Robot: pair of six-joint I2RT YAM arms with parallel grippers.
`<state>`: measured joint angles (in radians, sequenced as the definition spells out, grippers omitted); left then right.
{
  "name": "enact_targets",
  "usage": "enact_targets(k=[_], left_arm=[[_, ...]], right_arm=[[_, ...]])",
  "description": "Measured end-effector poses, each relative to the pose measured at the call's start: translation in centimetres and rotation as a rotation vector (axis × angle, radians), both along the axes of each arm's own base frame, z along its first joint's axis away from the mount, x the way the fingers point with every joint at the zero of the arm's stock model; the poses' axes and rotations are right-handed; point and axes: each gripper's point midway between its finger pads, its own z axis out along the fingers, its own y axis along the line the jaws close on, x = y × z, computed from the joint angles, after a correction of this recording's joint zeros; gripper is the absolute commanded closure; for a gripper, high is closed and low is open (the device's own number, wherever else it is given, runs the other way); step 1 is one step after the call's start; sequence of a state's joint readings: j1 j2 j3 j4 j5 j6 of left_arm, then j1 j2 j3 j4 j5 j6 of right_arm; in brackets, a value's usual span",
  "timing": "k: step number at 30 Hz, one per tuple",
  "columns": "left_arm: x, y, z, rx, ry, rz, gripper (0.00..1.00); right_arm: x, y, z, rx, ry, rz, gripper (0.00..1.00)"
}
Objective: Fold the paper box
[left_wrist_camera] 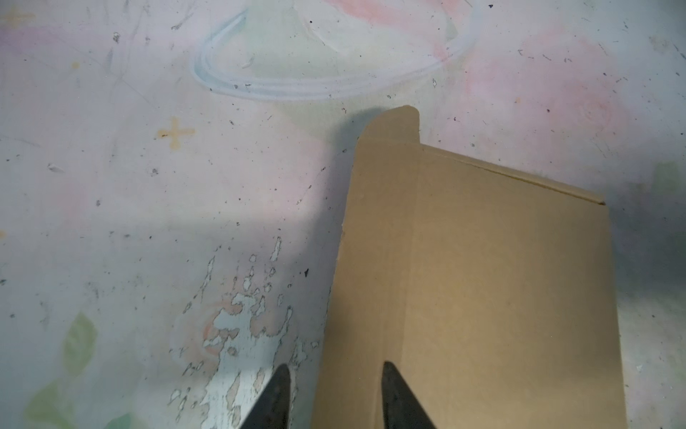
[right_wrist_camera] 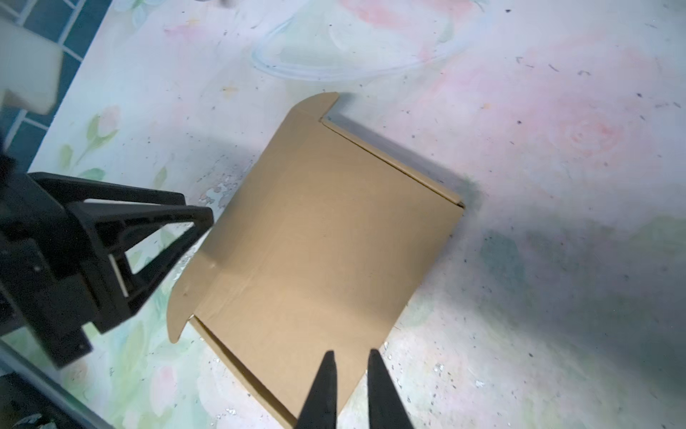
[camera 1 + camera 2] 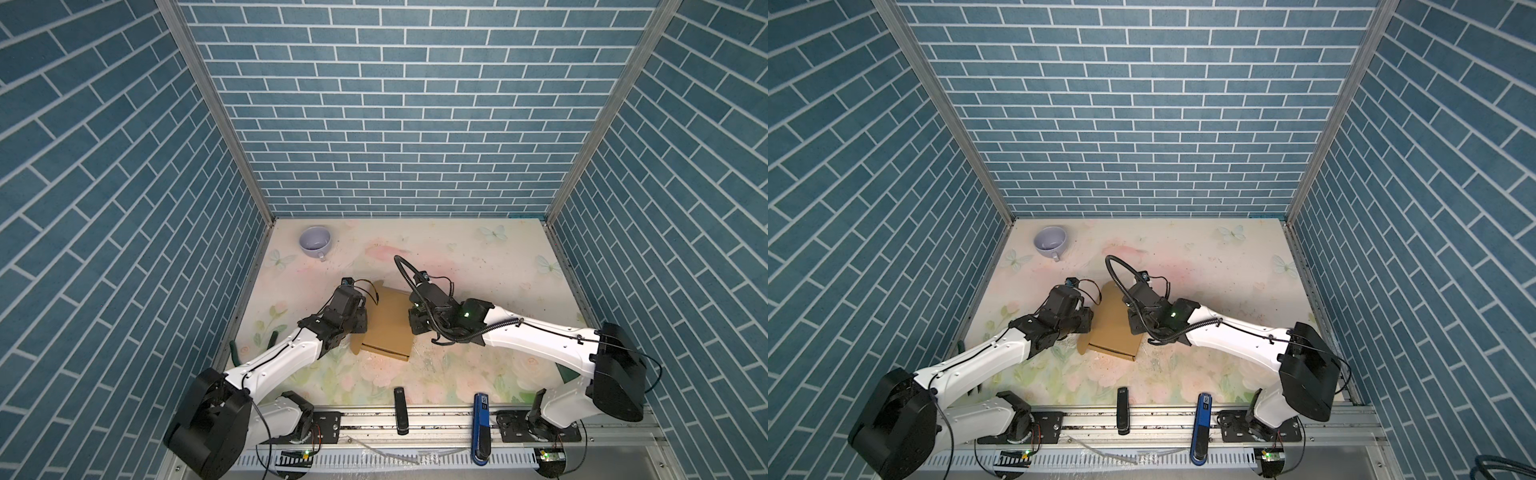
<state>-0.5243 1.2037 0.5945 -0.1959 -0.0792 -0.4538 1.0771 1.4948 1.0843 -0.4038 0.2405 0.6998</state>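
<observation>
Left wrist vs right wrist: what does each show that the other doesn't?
Left wrist only: the left end effector straddling the flap edge of the paper box. Right wrist only: the near rounded tab, the right end effector, the left one from outside, the blue brick wall. Both: the box, its far rounded tab, the white ring mark.

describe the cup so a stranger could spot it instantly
On the floral table between the blue brick walls, look to the far left corner in both top views. The cup stands there upright, alone. It is the only round, pale lavender thing; the paper box is flat tan cardboard.
</observation>
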Motion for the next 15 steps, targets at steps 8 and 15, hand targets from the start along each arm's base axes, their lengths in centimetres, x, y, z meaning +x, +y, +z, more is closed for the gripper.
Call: enact_targets(k=[8,15], left_arm=[[0.4,0.0,-1.5,0.024,0.054,-0.021,0.69],[0.7,1.0,-2.2,0.032,0.076,0.003,0.73]], right_arm=[[-0.9,-3.1,-3.1,-0.087,0.063,-0.077,0.78],[-0.8,-3.4,-3.1,-0.086,0.066,-0.109,0.77]])
